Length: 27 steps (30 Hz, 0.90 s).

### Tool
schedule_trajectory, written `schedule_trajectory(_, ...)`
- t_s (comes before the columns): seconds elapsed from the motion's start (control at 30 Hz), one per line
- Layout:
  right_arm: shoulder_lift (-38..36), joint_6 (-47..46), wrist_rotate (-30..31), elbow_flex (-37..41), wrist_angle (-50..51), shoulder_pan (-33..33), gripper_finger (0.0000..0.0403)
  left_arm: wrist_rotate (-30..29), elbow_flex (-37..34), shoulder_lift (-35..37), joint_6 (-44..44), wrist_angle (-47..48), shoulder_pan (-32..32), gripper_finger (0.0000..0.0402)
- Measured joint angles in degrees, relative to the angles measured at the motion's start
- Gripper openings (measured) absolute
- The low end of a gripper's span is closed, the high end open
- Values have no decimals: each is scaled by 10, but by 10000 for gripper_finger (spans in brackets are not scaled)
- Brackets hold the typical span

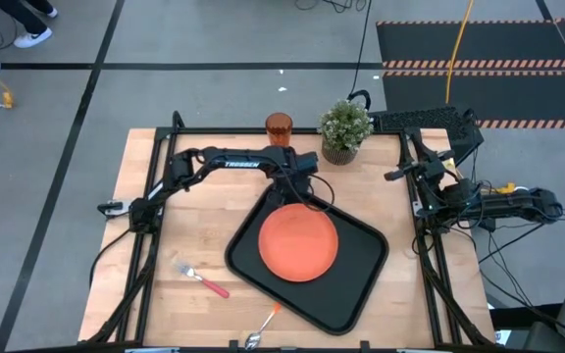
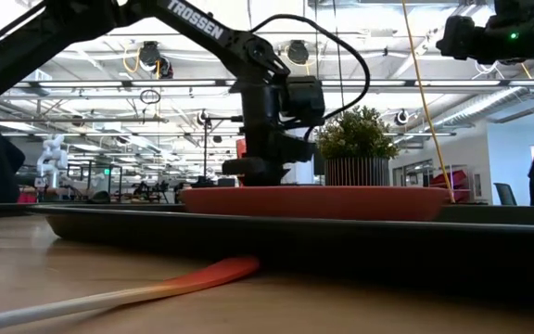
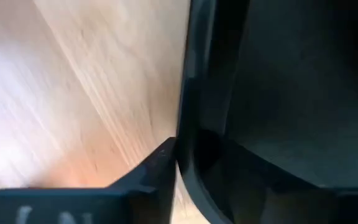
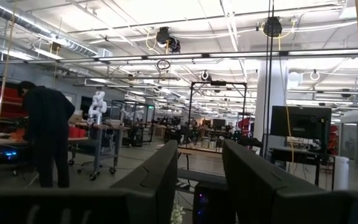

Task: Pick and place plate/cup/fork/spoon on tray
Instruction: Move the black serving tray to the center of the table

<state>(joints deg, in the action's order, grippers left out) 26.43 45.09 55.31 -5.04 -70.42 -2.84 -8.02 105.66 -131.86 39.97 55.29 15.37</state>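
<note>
The orange plate (image 1: pixel 299 243) lies flat in the black tray (image 1: pixel 361 277), which sits askew on the wooden table. My left gripper (image 1: pixel 300 194) points down at the tray's far corner, just beyond the plate. Its wrist view shows the tray's rim (image 3: pixel 194 93) close in front. In the low view the plate (image 2: pixel 323 201) hides the gripper's lower end. The amber cup (image 1: pixel 279 126) stands at the far edge. The fork (image 1: pixel 204 280) and the spoon (image 1: pixel 265 324) lie on the table near the front. My right gripper (image 4: pixel 201 155) is open and raised at the table's right.
A potted green plant (image 1: pixel 345 127) stands at the far edge, right of the cup and close to my left arm. Bare wood lies left of the tray. A person stands in the room beyond the table, seen in the right wrist view.
</note>
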Motion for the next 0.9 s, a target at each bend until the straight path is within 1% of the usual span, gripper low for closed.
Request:
schedule_trajectory(0.07,0,-4,0,0,1,-3,123,-1,1,1,-15,25,3,74)
schedule_trajectory(0.1,0,-6,0,0,2,-4,123,-1,1,2,-24,42,5,69)
schedule_trajectory(0.2,0,-8,0,0,3,-6,123,-7,0,2,-53,77,12,69)
schedule_trajectory(0.43,0,-25,0,0,4,-6,123,-42,-1,0,-157,124,41,63)
schedule_trajectory(0.73,0,-26,0,0,4,-6,123,-55,-1,-2,-272,175,63,64)
schedule_trajectory(0.9,0,-25,0,0,4,-6,123,-58,-2,-2,-372,217,70,55)
